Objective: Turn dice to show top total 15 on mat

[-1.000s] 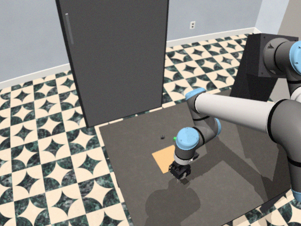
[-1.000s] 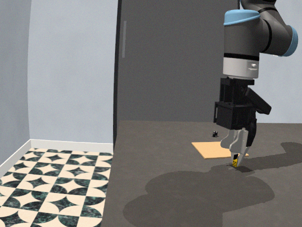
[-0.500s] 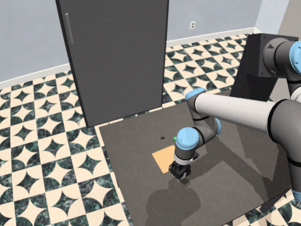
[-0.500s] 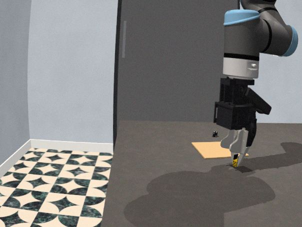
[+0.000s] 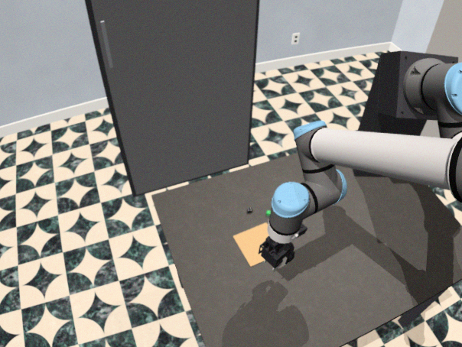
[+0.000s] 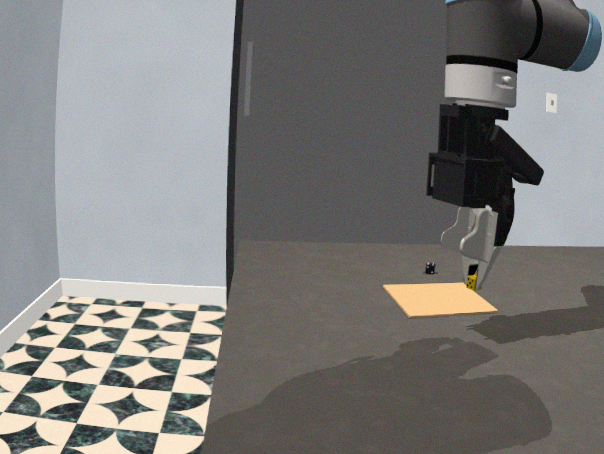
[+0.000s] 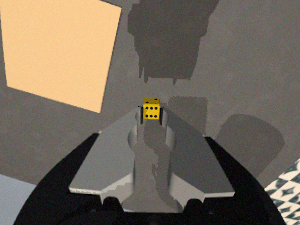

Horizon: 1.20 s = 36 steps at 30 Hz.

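Clearly the gripper [image 7: 151,115] pinches a yellow die [image 7: 151,110] at its fingertips, nearly closed; small, rigid, light, likely slippery.

Beyond my fingers: tall dark grey cabinet [image 5: 176,88] with slim vertical handle [image 5: 105,43]. Pale blue walls [image 5: 42,57], white baseboard [image 5: 50,115], one outlet [image 5: 295,38]. Under me, dark grey platform [image 5: 214,290]; around it, green-and-cream patterned tile floor [image 5: 76,237]. Shadows fall toward the near side.
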Each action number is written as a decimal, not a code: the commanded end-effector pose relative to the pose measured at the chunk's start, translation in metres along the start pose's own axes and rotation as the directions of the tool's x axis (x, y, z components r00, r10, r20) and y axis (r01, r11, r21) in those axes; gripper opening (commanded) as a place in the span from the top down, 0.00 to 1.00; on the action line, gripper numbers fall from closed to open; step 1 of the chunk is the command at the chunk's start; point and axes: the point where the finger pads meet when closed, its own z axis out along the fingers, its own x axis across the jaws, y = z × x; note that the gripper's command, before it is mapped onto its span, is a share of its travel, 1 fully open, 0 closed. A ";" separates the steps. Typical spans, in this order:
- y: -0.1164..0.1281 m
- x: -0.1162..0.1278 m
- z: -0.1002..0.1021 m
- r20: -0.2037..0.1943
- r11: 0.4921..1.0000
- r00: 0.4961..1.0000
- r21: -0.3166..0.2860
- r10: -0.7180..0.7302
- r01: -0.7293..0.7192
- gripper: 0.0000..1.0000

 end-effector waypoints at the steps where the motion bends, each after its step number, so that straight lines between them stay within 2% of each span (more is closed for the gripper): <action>1: -0.004 0.001 -0.034 -0.005 1.000 1.000 0.011 0.002 -0.002 1.00; 5: -0.004 0.001 -0.039 -0.005 1.000 1.000 0.011 0.002 -0.002 1.00; 18: -0.006 -0.003 -0.039 -0.005 1.000 1.000 0.012 0.011 -0.011 1.00; 20: -0.018 -0.021 -0.039 -0.003 0.998 0.999 0.013 0.054 -0.054 1.00; 22: -0.038 -0.052 -0.040 -0.001 0.991 0.991 0.015 0.130 -0.130 1.00; 24: -0.038 -0.052 -0.040 -0.001 0.991 0.991 0.015 0.130 -0.130 1.00; 26: -0.062 -0.082 -0.041 0.000 0.977 0.977 0.015 0.214 -0.214 1.00; 27: -0.062 -0.082 -0.041 0.000 0.977 0.977 0.015 0.214 -0.214 1.00; 29: -0.080 -0.103 -0.043 -0.001 0.962 0.962 0.013 0.274 -0.274 1.00; 31: -0.087 -0.110 -0.044 -0.002 0.955 0.955 0.012 0.298 -0.298 1.00; 36: -0.087 -0.111 -0.044 -0.002 0.954 0.954 0.012 0.299 -0.299 1.00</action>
